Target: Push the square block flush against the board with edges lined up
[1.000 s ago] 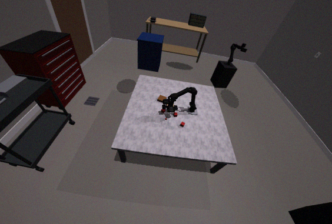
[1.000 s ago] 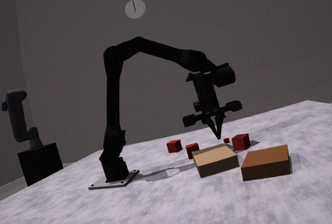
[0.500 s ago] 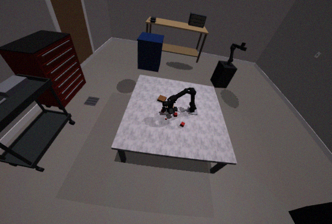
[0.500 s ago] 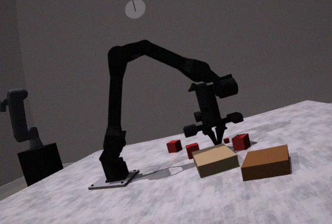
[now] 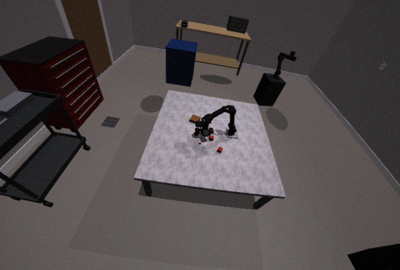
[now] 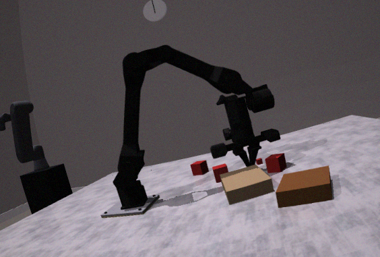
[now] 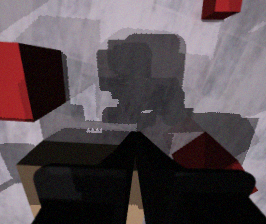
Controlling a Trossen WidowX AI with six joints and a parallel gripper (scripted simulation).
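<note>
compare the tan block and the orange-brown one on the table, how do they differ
The tan block is paler; the orange-brown block is darker and looks longer. The shut claw sits at the tan block's far edge; nothing touches the orange-brown one. Both lie flat on the table, a gap between them.

Black arm (image 6: 133,112) bent over at elbow, wrist pointing down, hand (image 6: 249,160) closed, empty, fingertips low.
</note>
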